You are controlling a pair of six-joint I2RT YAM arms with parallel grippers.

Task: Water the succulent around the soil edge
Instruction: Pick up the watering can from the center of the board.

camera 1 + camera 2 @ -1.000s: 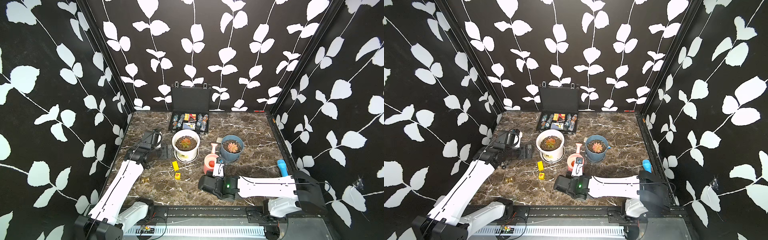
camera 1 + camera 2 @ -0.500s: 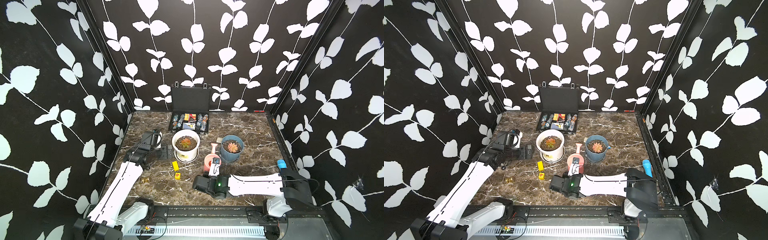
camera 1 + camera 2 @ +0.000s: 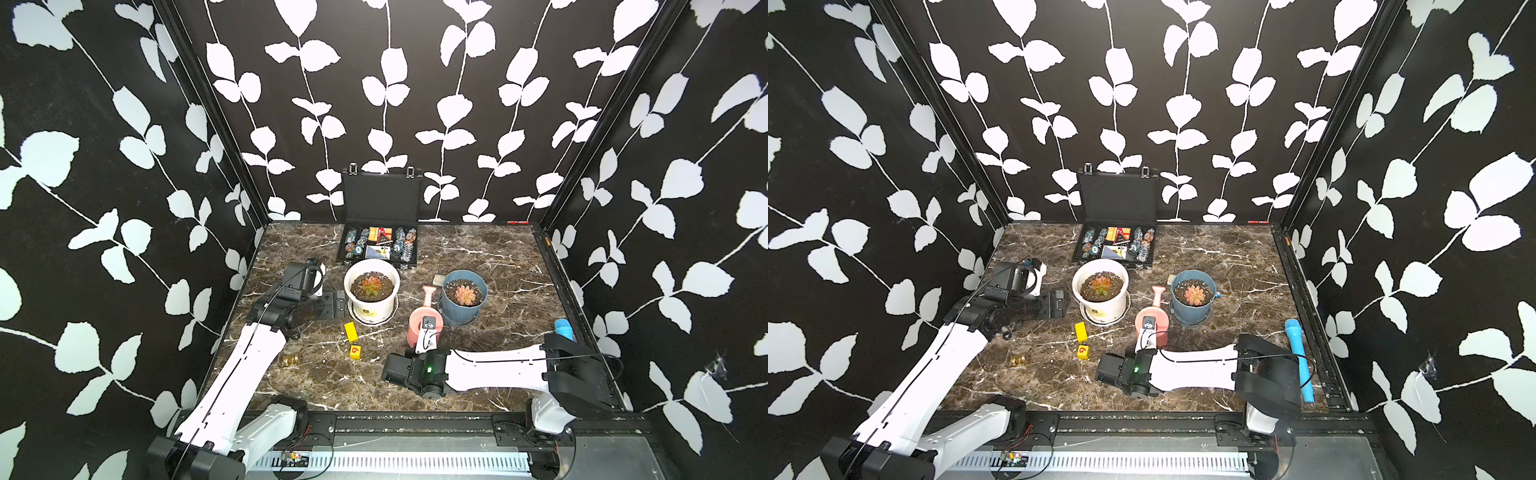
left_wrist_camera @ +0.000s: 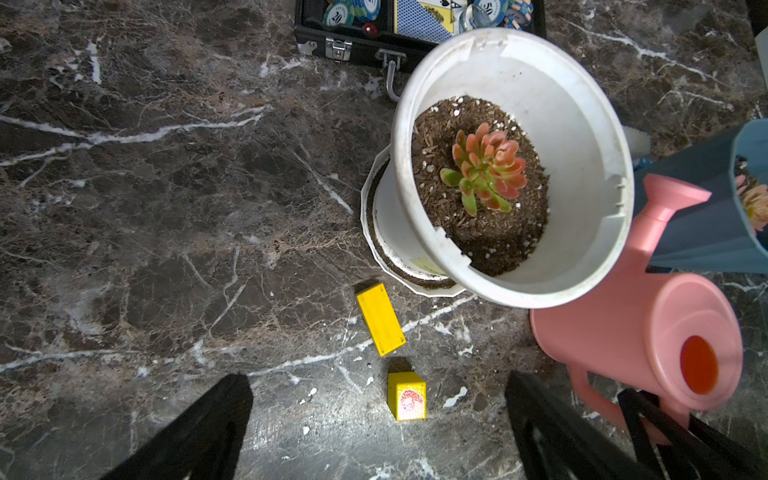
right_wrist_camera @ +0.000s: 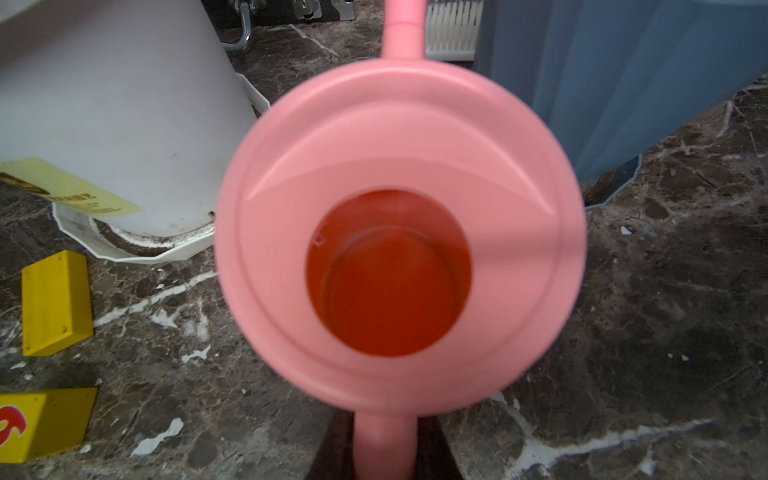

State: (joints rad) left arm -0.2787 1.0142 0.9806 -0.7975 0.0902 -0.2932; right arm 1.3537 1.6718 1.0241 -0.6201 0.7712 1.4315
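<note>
The succulent (image 3: 371,286) (image 4: 486,170), orange-red with green leaves, grows in a white pot (image 3: 348,286) left of centre. Its soil edge (image 4: 436,216) is a dark gritty ring inside the white rim. A pink watering can (image 3: 419,328) (image 5: 399,232) stands just right of that pot, spout pointing to the back. My right gripper (image 5: 384,451) is shut on the can's handle, a dark finger on each side. My left gripper (image 4: 378,386) hovers open and empty left of the white pot, above the table.
A blue-grey pot (image 3: 449,307) with a pale pink rosette stands right of the can. Two yellow blocks (image 3: 351,331) (image 3: 355,351) lie in front of the white pot. An open chip case (image 3: 380,245) sits behind it. A blue cylinder (image 3: 1296,357) lies by the right wall.
My right gripper has closed on the watering can's handle while the right forearm swung leftward. The left arm has not moved.
</note>
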